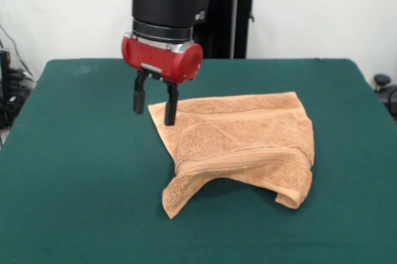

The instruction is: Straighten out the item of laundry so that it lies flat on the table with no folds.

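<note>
Dark green table (74, 171), white wall behind, rumpled towel (248, 146) w/ folds, fingers (155, 103) spread at towel corner

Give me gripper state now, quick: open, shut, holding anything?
Gripper: open, holding nothing; one finger stands at the towel's far corner, the other over bare table.

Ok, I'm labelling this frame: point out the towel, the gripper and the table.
towel (248, 140): front view, middle of its upper layer.
gripper (154, 104): front view, midway between its fingertips.
table (74, 171): front view, bare green top.
</note>
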